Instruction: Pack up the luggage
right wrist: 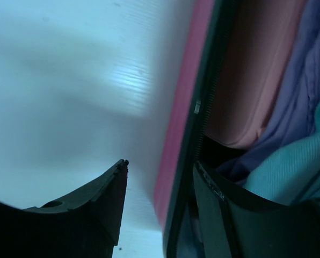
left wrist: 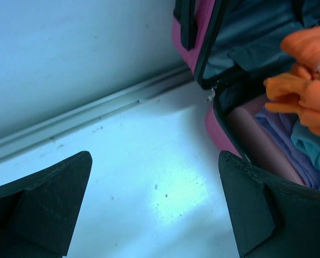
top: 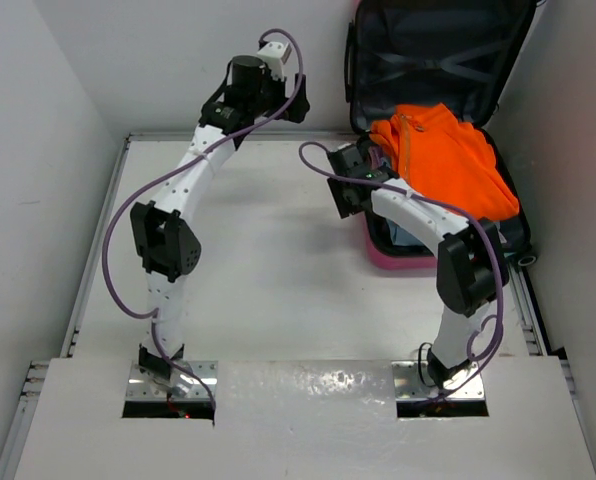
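Noting large hard-shell luggage [top: 398,262], pink shell with dark grey lining, at far right of white table [top: 258,260]. Lies open, lid propped upright against back wall, crossed straps showing on lid lining. Holds bright orange garment [top: 448,160] heaped over lower half. Underneath, along left wall: pale pink folded item [right wrist: 251,80], purple cloth [right wrist: 305,91], teal cloth [right wrist: 289,172].

At near-left rim of luggage, right gripper [right wrist: 161,164]: fingers parted and straddling pink rim, one finger outside over table, the other inside beside teal cloth. Gap visible between outer finger and shell, nothing pinched.

Near far edge of table, left gripper [left wrist: 154,161]: fingers spread wide, holding nothing, hovering over bare surface just left of luggage hinge corner.
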